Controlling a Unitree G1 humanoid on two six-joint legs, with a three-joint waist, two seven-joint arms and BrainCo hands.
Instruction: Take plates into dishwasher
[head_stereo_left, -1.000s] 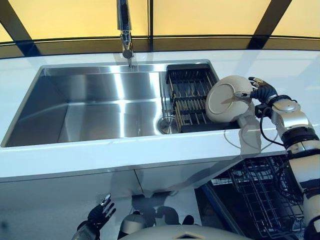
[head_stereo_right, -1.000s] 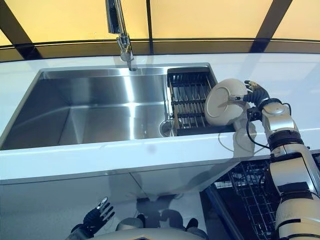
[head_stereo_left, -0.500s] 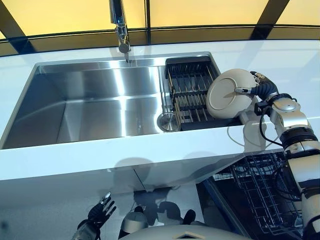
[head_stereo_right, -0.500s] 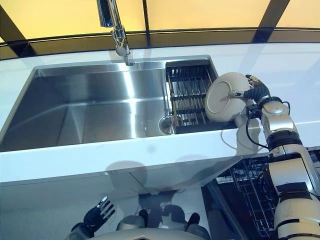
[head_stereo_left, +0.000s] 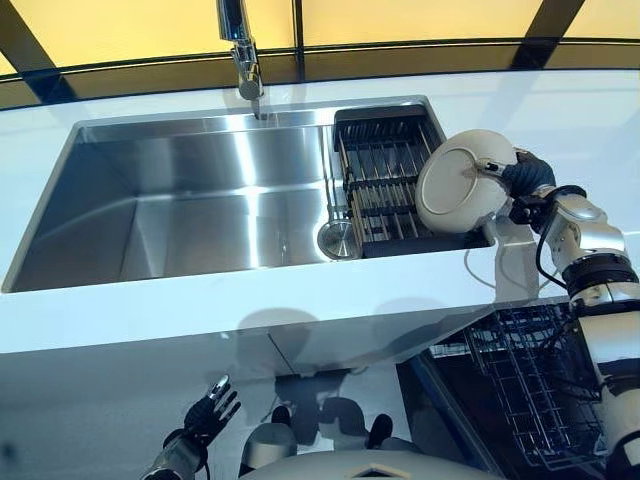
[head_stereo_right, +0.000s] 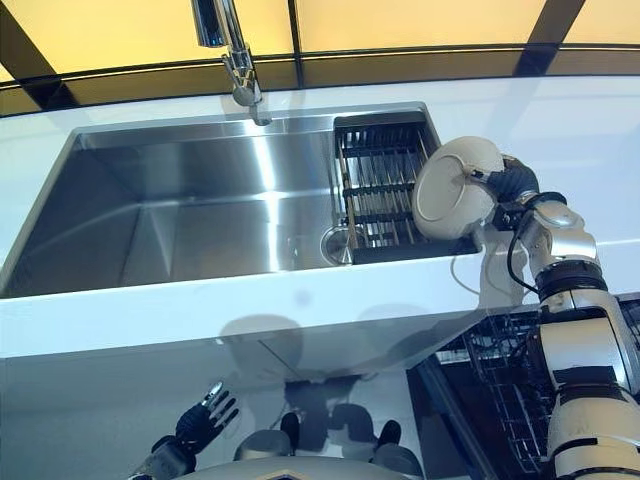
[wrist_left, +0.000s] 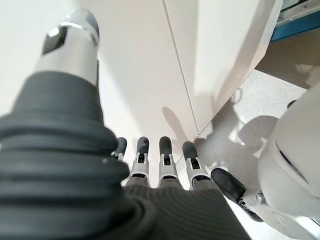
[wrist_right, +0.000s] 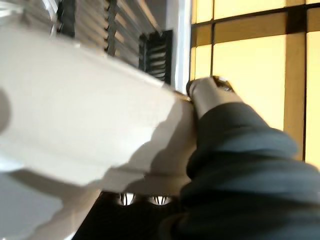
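While the right hand pinches a cream plate by its rim, the left eye view shows that plate tilted on edge above the right end of the black rack in the steel sink, beside the white counter; the dishwasher basket sits below. Low by the cabinet, the left hand hangs spread. Its wrist view shows straight fingers, holding nothing. Across the right wrist view, the plate fills the frame against the thumb.
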